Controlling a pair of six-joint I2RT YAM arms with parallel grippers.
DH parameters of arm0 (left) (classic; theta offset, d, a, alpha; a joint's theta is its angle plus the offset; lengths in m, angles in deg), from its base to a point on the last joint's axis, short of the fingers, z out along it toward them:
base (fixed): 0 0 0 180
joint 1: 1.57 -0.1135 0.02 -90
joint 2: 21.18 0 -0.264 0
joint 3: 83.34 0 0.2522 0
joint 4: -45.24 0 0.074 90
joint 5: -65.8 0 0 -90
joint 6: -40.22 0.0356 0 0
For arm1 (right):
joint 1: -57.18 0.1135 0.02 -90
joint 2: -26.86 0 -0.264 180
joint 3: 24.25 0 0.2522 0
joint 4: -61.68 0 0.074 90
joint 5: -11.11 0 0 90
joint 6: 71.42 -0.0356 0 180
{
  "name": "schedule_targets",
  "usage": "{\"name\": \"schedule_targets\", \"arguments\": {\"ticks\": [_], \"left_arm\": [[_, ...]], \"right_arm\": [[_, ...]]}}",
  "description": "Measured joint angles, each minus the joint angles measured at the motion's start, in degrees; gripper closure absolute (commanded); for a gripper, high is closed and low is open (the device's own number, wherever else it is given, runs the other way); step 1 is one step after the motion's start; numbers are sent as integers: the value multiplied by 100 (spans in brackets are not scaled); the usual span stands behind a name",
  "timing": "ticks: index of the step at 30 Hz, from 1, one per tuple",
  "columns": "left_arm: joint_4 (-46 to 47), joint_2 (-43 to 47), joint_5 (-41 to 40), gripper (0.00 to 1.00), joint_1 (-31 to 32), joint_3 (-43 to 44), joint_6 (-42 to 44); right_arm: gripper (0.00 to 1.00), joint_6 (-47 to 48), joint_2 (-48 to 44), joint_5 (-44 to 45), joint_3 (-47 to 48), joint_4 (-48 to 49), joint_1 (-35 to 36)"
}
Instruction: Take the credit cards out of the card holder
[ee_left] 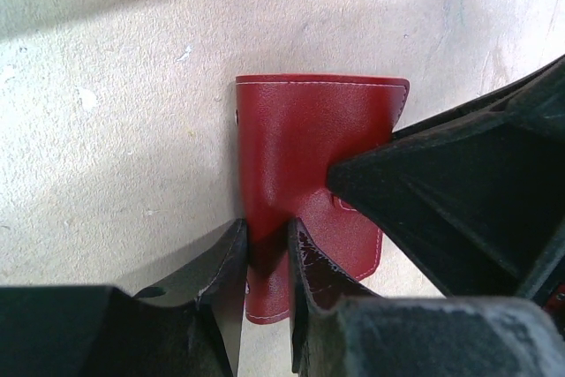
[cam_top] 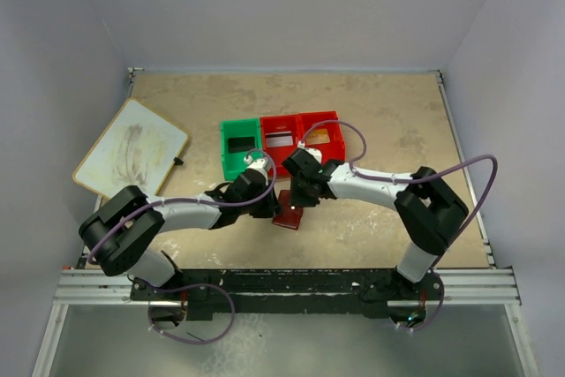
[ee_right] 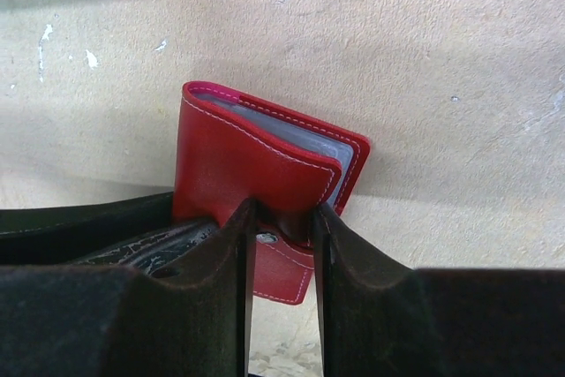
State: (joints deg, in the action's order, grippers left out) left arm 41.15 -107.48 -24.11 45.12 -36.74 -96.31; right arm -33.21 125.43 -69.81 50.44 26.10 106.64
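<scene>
Card holder (cam_top: 289,214) sits mid-table (cam_top: 397,121), just on the near side of the green-and-red bin tray (cam_top: 231,165), w/ both arms converged on it. On my left wrist cam the left gripper (ee_left: 267,234) is clamped on one edge of the maroon cover, a finger on each face. The right gripper (ee_right: 282,211) is pinched on the front cover's lower edge beside the snap tab (pads look to touch both sides, as far as I can see). Covers stand slightly parted, and pale blue-clear sleeves (ee_right: 291,134) show in the gap. What the sleeves hold, I can't tell. The white board (cam_top: 132,152) lies far left, well apart from the holder.
</scene>
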Motion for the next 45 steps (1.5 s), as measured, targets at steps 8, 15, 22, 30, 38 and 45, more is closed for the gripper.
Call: {"name": "schedule_targets", "arguments": {"ticks": [8, 15, 22, 30, 38, 45], "left_arm": [[-22, 0, -55, 100, 26, 17, -46], [-9, -2, -37, 100, 26, 17, -46], [-11, -2, -26, 100, 24, 17, -48], [98, 35, -48, 100, 26, -72, -103], [136, 35, -72, 100, 26, -90, -136], [109, 35, -144, 100, 37, -90, -262]], "right_arm": [[52, -28, -374, -201, -341, 188, -125], [45, -109, -402, 26, -96, -210, -4], [51, -295, 7, 291, 553, -505, 229], [66, -330, 350, 343, 608, -564, 221], [89, -304, 153, 343, 354, -439, 186], [100, 50, 44, 170, 260, -249, 186]]}}
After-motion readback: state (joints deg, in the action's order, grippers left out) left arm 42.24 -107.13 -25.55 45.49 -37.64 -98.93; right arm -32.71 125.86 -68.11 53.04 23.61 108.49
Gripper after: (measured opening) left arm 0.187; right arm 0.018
